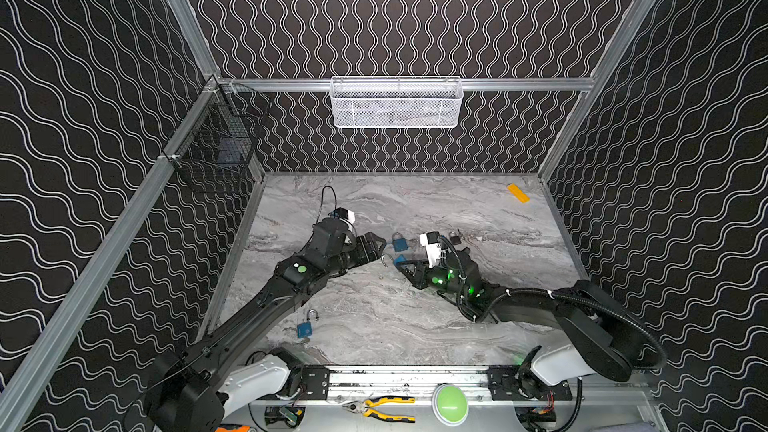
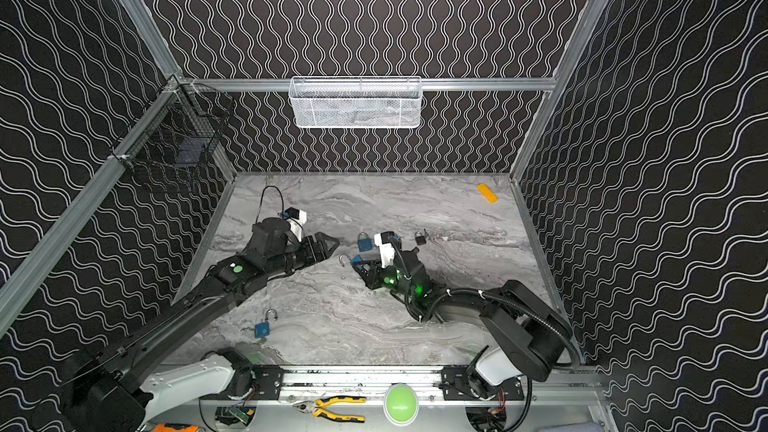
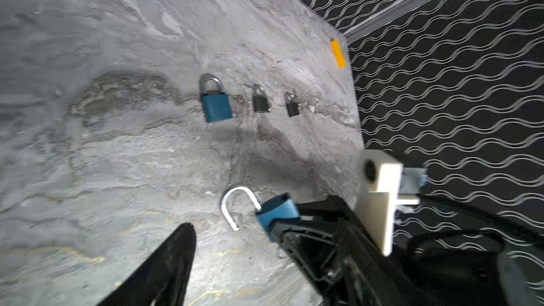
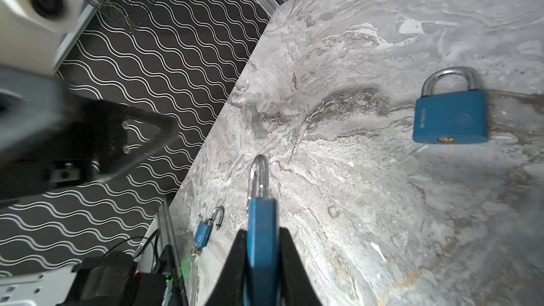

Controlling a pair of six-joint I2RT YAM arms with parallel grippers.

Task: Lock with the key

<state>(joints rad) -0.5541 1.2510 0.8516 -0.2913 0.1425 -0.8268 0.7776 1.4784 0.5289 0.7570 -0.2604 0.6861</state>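
Observation:
My right gripper [image 1: 403,265] [image 4: 261,248] is shut on the body of a blue padlock [image 1: 400,259] [image 4: 261,231]. It holds the padlock off the marble table [image 1: 374,317], near the middle. The padlock's steel shackle [image 3: 235,207] is swung open and points toward my left gripper [image 1: 380,248] [image 2: 334,247]. That gripper hovers just left of it, open, with nothing between its fingers [image 3: 176,260]. A key [image 4: 194,251] hangs from the base of a smaller open blue padlock [image 1: 305,328] lying front left. I cannot see a key on the held padlock.
A shut blue padlock [image 1: 400,242] [image 3: 216,107] lies just behind the grippers, with two small black padlocks [image 3: 260,103] [image 3: 292,107] to its right. A yellow block [image 1: 518,193] lies back right. A white basket [image 1: 395,103] and a black wire basket [image 1: 220,147] hang on the walls.

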